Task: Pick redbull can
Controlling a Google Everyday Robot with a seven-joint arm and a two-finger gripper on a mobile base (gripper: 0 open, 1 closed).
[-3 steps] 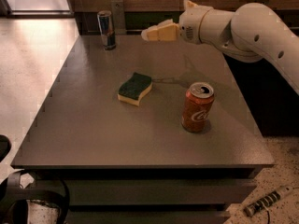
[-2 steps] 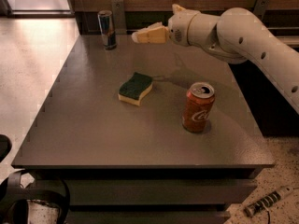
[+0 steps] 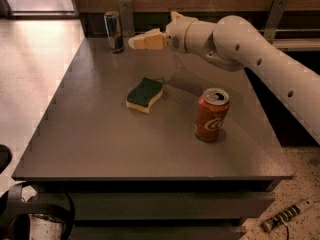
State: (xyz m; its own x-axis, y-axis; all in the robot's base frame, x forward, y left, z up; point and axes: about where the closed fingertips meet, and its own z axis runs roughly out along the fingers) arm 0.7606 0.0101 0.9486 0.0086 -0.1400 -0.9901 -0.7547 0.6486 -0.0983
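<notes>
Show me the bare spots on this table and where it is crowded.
Largest free patch: the near half of the table, in front of the sponge and cola can. Also bare: the strip at the picture's left beside the sponge. Crowded: the far left corner, where the gripper hovers by the redbull can.

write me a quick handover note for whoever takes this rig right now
Claw: in the air over the far part of the table, beside the redbull can, not touching it, nothing in it.
Redbull can: upright near the table's far edge.
Done: can not yet grasped.
Left: reach the can, grasp it, lift it.
Sponge and cola can stand nearer, off that path.
</notes>
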